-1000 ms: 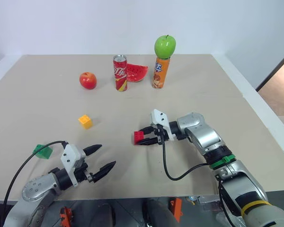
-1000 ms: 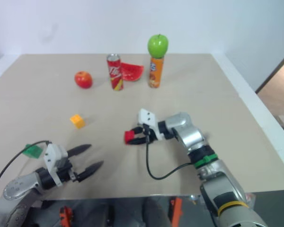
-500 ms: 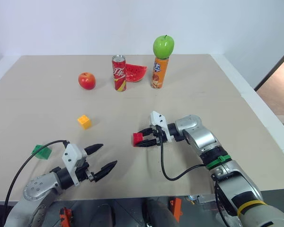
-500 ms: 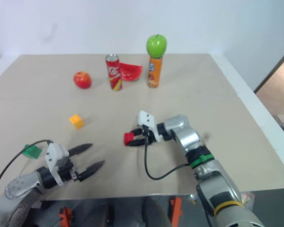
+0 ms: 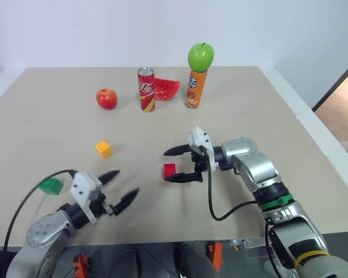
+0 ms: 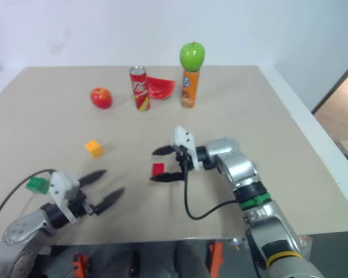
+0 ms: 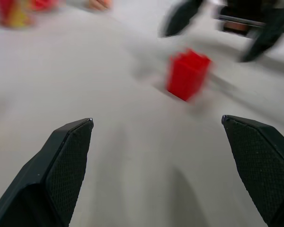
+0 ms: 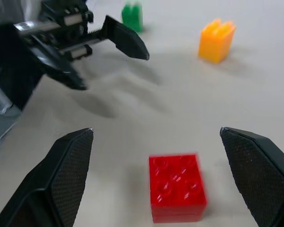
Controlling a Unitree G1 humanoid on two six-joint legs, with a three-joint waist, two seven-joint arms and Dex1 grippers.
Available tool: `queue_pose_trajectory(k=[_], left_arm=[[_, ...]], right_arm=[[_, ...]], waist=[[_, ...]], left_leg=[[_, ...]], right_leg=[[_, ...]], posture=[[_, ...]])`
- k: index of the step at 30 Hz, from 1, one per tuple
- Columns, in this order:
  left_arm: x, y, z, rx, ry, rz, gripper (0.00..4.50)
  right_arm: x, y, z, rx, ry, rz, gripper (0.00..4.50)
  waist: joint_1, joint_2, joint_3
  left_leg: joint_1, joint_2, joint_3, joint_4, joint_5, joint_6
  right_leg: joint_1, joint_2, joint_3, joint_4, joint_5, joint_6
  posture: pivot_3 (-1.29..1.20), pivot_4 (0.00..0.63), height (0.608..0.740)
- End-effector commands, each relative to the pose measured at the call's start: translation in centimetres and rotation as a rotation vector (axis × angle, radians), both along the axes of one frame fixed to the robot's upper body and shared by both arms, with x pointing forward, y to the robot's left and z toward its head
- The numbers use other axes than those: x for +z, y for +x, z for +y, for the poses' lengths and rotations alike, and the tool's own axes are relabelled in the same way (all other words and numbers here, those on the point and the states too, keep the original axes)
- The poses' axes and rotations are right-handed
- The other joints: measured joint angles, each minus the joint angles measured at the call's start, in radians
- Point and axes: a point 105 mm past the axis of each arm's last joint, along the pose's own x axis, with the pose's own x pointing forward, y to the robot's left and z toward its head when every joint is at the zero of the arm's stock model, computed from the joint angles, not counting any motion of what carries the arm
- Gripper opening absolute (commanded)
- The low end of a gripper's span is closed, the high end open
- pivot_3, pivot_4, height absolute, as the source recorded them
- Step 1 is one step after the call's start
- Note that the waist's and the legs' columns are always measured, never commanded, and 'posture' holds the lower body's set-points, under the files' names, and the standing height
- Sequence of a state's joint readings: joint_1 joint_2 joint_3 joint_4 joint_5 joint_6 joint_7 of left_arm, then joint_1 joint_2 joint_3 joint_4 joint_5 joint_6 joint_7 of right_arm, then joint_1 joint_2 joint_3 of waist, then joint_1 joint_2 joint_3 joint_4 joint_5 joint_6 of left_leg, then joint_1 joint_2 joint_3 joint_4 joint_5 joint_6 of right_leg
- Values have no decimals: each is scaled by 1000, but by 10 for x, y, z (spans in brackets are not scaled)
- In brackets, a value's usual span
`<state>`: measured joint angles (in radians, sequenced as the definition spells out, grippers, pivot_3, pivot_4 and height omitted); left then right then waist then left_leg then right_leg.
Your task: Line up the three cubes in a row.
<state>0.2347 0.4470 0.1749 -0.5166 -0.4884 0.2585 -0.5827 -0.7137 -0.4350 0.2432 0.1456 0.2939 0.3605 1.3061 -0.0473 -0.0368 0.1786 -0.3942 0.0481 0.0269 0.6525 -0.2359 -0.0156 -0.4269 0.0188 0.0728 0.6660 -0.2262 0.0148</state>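
The red cube (image 5: 169, 169) rests on the table near the middle, studs up. My right gripper (image 5: 166, 166) hovers just over it, open wide, one finger on each side and touching nothing. The yellow-orange cube (image 5: 104, 149) sits further left and a little farther back. At the near left lies the green cube (image 5: 51, 186), beside my left arm's cable. My left gripper (image 5: 127, 181) is open and empty at the near left, pointing toward the red cube (image 7: 188, 74).
Along the back stand a red apple (image 5: 107, 98), a red soda can (image 5: 146, 89), a watermelon slice (image 5: 167, 88) and an orange can (image 5: 192, 88) with a green apple (image 5: 200, 57) on top. The table's near edge (image 5: 180, 240) runs just below both arms.
My right gripper has opened, let go of the red cube and risen slightly; the cube stays on the table. My left gripper lifted a little.
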Motion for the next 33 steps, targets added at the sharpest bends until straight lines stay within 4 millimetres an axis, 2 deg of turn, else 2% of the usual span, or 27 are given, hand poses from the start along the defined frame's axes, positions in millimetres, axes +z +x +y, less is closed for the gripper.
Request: queue_pose_trajectory(k=[1,5,9,13,15,24,28,33], left_arm=[[27,2,26,227,-13,-106,4500],[34,-13,46,417,-26,-134,4500],[32,-28,63,514,-26,-118,4500],[28,-47,101,626,-4,-94,4500],[25,-50,112,631,-4,-70,4500],[10,-47,140,598,40,16,4500],[10,-40,142,586,48,10,4500],[8,-37,146,588,54,8,4500]], right_arm=[[31,-17,10,32,97,-55,4462],[40,-27,18,30,146,-60,4462],[40,-28,20,14,158,-55,4462],[33,-23,18,-9,137,-77,4462],[32,-22,17,-12,135,-89,4462],[35,-29,16,22,184,-89,4462],[37,-38,14,69,205,-92,4462],[35,-39,10,73,202,-108,4462]], waist=[[-1,0,0],[-1,0,0],[0,0,0],[-1,-1,0],[-1,-1,0],[-1,-1,0],[0,-2,0],[0,-2,0]], left_leg=[[0,0,0,0,0,0],[-1,1,-1,-1,-1,-1],[-1,0,0,0,-1,-2],[-1,0,0,0,-1,-2],[0,0,0,0,-1,-2],[-1,0,1,0,-2,-3],[-1,1,0,-1,-2,-3],[-2,1,1,-1,-2,-3]], right_leg=[[0,0,0,0,0,0],[-1,1,0,0,-1,0],[0,0,0,0,-2,0],[0,0,0,0,-4,-4],[-1,0,0,0,-4,-5],[-2,0,0,0,-5,-6],[-3,0,-1,0,-6,-6],[-3,0,0,0,-6,-6]], posture=[[0,150,740],[0,150,740],[0,150,740],[0,150,740],[0,150,740],[0,150,740],[0,150,740],[0,150,740]])
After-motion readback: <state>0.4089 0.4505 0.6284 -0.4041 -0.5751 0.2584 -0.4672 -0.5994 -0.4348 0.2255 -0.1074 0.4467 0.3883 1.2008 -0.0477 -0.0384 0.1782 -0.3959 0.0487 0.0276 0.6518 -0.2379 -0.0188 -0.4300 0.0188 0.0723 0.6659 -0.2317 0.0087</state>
